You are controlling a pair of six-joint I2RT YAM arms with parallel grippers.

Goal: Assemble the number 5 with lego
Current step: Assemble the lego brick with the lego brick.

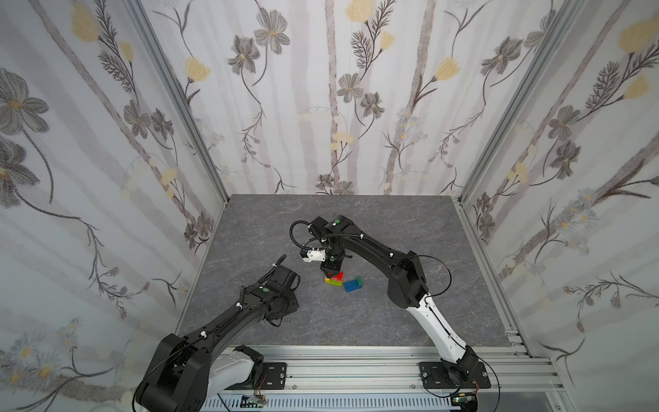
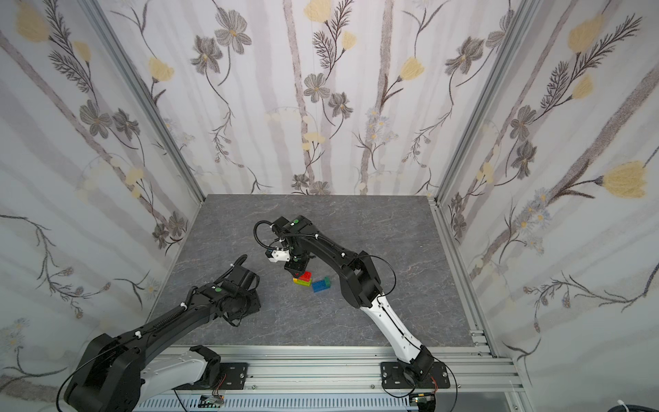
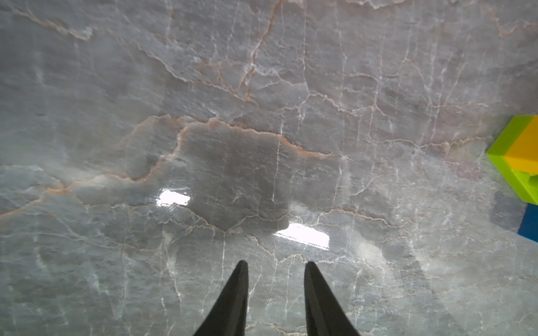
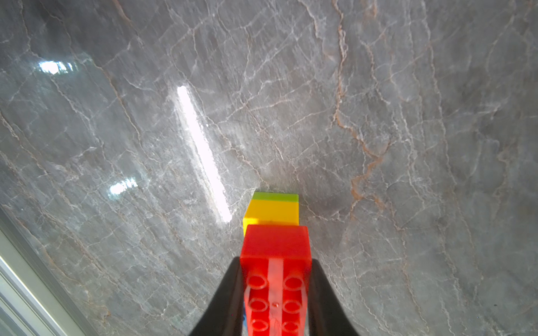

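Note:
My right gripper (image 4: 276, 261) is shut on the red brick (image 4: 276, 241), one black finger on each long side. Under the red brick sit a yellow brick (image 4: 272, 212) and a lime-green brick (image 4: 275, 197), whose lower end is at the table surface. In both top views this stack (image 1: 335, 279) (image 2: 303, 278) is at mid-table under the right gripper (image 1: 330, 273). Just to its right a blue brick (image 1: 351, 286) joined to a dark-green brick (image 1: 358, 281) lies free. My left gripper (image 3: 276, 263) is open and empty over bare table, left of the stack.
The grey marble tabletop (image 1: 392, 321) is walled by flowered panels on three sides. An aluminium rail (image 1: 356, 367) with both arm bases runs along the front edge. In the left wrist view the lime-green brick (image 3: 503, 139) and the blue brick (image 3: 529, 222) show at the frame's edge.

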